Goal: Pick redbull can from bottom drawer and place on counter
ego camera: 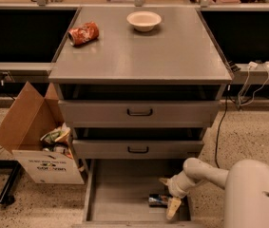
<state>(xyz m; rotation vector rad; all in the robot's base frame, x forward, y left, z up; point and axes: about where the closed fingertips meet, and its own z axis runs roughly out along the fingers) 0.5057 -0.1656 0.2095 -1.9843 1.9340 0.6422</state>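
1. Down on the floor of the open grey metal bottom drawer (120,198), the slim blue-and-silver redbull can (158,200) lies on its side.
2. At the can's right end, the arm's tan-fingered gripper (167,197) has its jaws apart.
3. The flat grey counter (172,51) carries a dented orange-red can (83,33) and a cream bowl (144,20).

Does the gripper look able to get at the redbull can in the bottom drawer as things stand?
Probably yes. The gripper is down in the open bottom drawer, its fingers spread on either side of the redbull can, which lies on its side on the drawer floor. Nothing appears to sit between them.
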